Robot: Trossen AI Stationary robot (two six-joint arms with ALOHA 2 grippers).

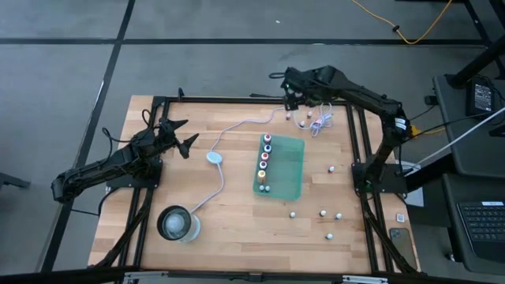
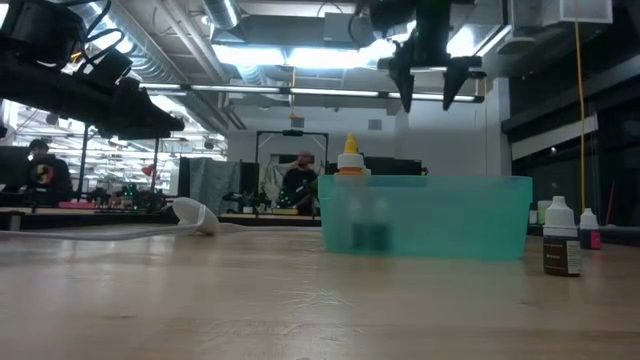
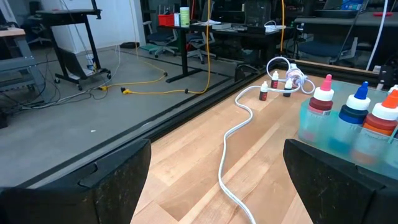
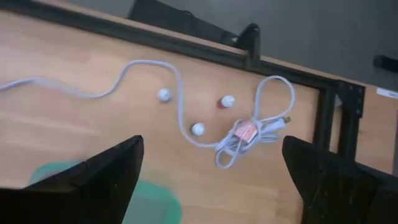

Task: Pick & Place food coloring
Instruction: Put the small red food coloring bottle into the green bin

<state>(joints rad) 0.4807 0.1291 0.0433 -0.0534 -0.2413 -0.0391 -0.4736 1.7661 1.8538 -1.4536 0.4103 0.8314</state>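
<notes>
We see food coloring bottles (image 1: 265, 163) lined up in the green tray (image 1: 290, 170), others loose on the table (image 1: 237, 221). They look light, rigid and easy to tip; we would grip the body. The right gripper (image 1: 293, 96) and left gripper (image 1: 178, 136) both hang wide.

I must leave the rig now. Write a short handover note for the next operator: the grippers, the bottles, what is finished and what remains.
Left gripper: open, empty, hovering over the left part of the table, beside the white cable.
Right gripper: open, empty, raised over the far edge, above three small bottles that lie by the coiled end of the cable.
Done: a row of bottles stands in the green tray.
Left: the three bottles at the far edge, one to the right of the tray, and four more on the near right part of the table.
</notes>
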